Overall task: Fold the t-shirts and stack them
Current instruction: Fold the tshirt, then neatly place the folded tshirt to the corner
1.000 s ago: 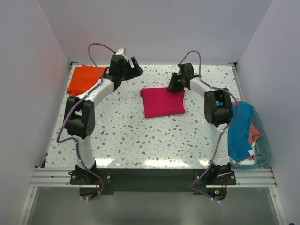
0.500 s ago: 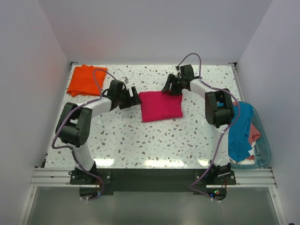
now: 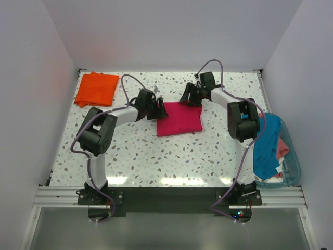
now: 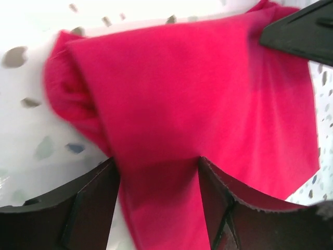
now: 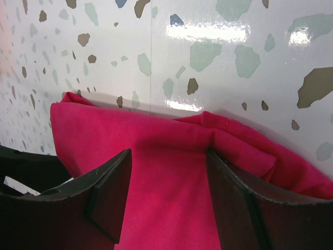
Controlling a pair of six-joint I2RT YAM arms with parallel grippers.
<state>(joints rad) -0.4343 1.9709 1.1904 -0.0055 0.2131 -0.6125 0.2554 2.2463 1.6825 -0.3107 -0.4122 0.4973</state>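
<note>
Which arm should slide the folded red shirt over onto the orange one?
Left: the left gripper is open over the red shirt's left edge, the side nearest the orange shirt; the right gripper is at its far edge, farther away.

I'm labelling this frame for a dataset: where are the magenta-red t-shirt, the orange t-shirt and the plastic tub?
magenta-red t-shirt (image 3: 179, 120), top external view, middle of the folded cloth.
orange t-shirt (image 3: 97, 88), top external view, middle of the cloth.
plastic tub (image 3: 294, 167), top external view, its right-hand wall.
</note>
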